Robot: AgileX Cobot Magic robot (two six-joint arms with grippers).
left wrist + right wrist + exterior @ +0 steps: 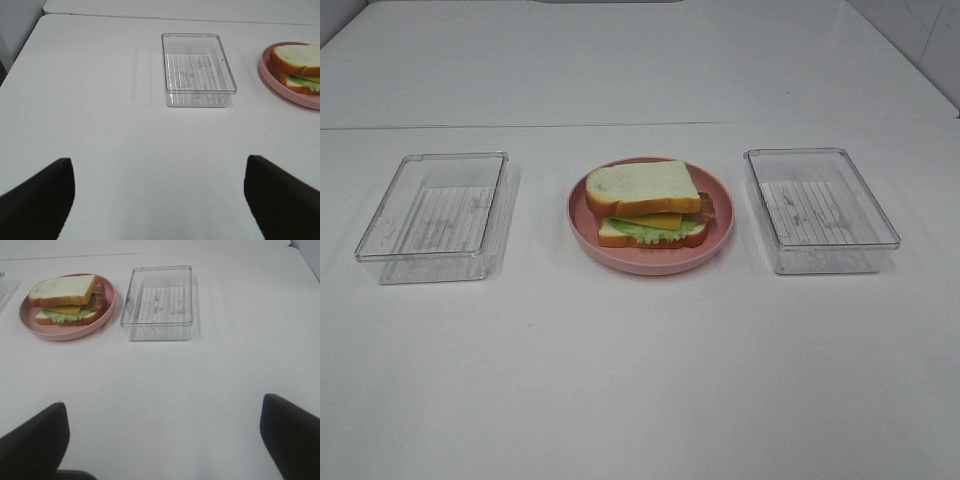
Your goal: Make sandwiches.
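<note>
Exterior high view: assembled toy sandwich [647,205] sits on the round pink plate [582,215], clear plastic trays at 9 [432,215] and 3 o'clock [820,208]. Left gripper [160,200] and right gripper [162,440] are spread, holding nothing. Stacking looks finished; likely nothing left but keeping clear.

Bare lab-style test bench, plain white table [640,380], another white tabletop behind — staged toy food

Left wrist view: pink plate [280,85] & sandwich [299,65] cut off at frame edge. Bacon [705,208] mostly hidden under top slice. Both wrist views: gripper fingers [37,200] [292,435] only partly in frame.
</note>
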